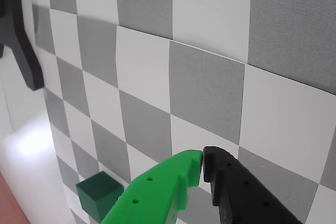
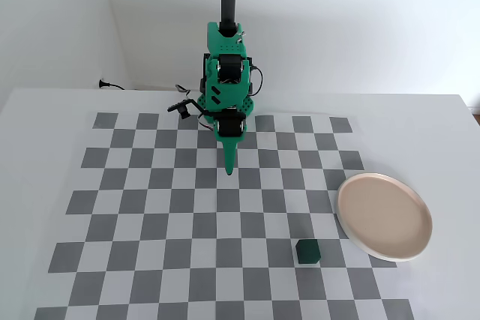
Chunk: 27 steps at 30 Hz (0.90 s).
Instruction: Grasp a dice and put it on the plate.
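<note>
In the fixed view the arm (image 2: 226, 84) stands at 12 o'clock on the table (image 2: 45, 110), folded over itself, with the gripper (image 2: 229, 171) pointing down toward the checkered mat (image 2: 150, 207). The tip hangs over the upper middle squares of the mat, holding nothing.

The wrist view shows the two fingers close up: a bright green finger (image 1: 157, 190) and a black finger (image 1: 236, 192), entering from 6 o'clock. Their tips meet with only a hairline between them, so the gripper (image 1: 202, 157) is closed on empty air. Beneath them lie grey and white squares.

The dice (image 2: 307, 251) sits on the mat at about 5 o'clock from the gripper in the fixed view, well apart from it, resting flat on a square in the lower right part of the board. In the wrist view the dice (image 1: 98, 193) appears at 7 o'clock, just left of the green finger, partly cut by it; whether they touch there cannot be told from that view alone, but the fixed view shows them apart.

The plate (image 2: 384, 215) lies at 4 o'clock from the gripper in the fixed view, overlapping the right edge of the mat and empty. The dice is near its lower left rim, at about 8 o'clock from the plate's centre, not touching it.

A black bracket (image 1: 21, 40) shows at 10 o'clock in the wrist view.
</note>
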Each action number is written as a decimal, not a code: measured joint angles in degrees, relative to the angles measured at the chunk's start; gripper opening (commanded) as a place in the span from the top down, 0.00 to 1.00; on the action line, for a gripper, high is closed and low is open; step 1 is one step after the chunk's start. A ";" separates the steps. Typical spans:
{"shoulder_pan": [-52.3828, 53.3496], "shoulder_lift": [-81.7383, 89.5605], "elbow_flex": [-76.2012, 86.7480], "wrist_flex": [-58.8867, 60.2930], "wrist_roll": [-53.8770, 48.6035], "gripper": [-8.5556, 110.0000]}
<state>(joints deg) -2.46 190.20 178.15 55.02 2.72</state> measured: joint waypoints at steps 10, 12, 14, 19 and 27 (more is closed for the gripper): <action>-1.58 0.00 0.00 -3.34 -7.65 0.96; -2.02 0.00 0.00 -3.69 -14.50 0.96; -2.37 0.00 0.00 -3.69 -22.59 0.96; -3.96 0.00 0.00 -1.67 -35.95 0.96; -3.60 0.00 0.00 -2.64 -53.17 0.96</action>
<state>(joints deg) -6.06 190.20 178.15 52.38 -50.45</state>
